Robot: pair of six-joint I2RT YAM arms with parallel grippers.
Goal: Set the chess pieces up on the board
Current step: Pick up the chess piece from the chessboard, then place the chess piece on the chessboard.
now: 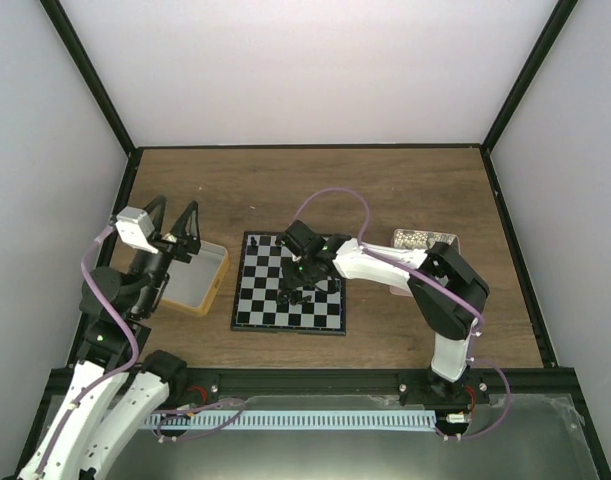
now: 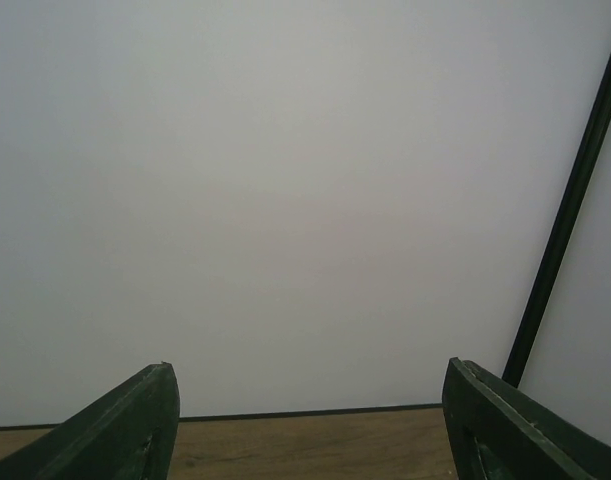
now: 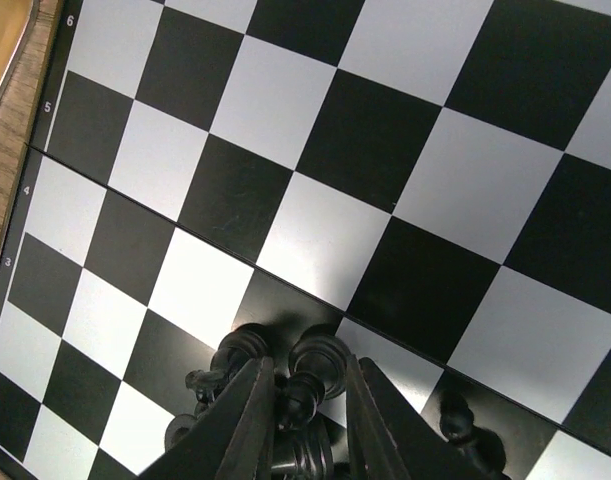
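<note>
Right pincer [image 3: 305, 375] is narrowing on a single chess piece [image 3: 303, 398], its two dark fingers appearing to press against that piece's sides, though the crowding makes contact hard for us to confirm. We are seeing this piece standing inside a tight cluster of other chess pieces [image 3: 240, 350], all bunched on a few squares near the middle of the board [image 3: 315, 230], while most squares are lying bare.

We are judging the main risk to be the neighbours. They are touching or nearly touching the fingers, so any lift or sideways drag is likely to be toppling or scattering them. The grip is also looking low and tight on a tiny rounded figure, so it may be squirting out or tilting between the fingers.

We are seeing the right arm reaching forward and left from its base, elbow bent, with its wrist angling steeply down over the board. Left pincer [image 2: 310, 400] is standing wide and holding nothing, and it is hanging high above the yellow-rimmed tray [image 1: 213, 285] on the worktop [image 1: 385, 190], facing the back wall.
</note>
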